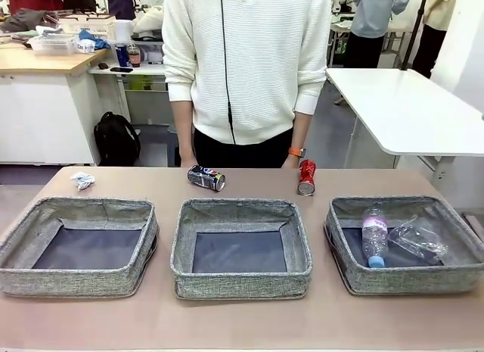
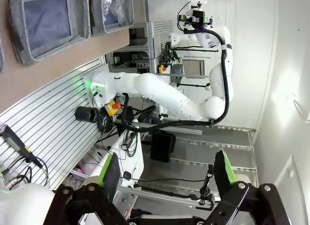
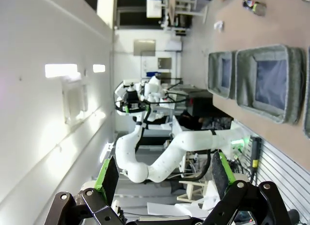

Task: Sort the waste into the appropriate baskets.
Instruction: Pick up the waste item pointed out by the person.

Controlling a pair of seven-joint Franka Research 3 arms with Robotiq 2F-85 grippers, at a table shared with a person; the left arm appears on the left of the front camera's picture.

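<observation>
Left gripper (image 2: 166,168) and right gripper (image 3: 163,172) wide open, empty. Clear blue-capped plastic bottle (image 1: 374,237) and clear plastic film (image 1: 418,237) in lower-right grey woven basket (image 1: 408,280); dark blue-black soda can (image 1: 206,178), red soda can (image 1: 306,177) on tan table (image 1: 242,322) mid-frame; small white paper wad (image 1: 82,180) mid-left

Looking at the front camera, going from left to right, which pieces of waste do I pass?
small white paper wad → dark blue-black can → red can → clear bottle → plastic film
</observation>
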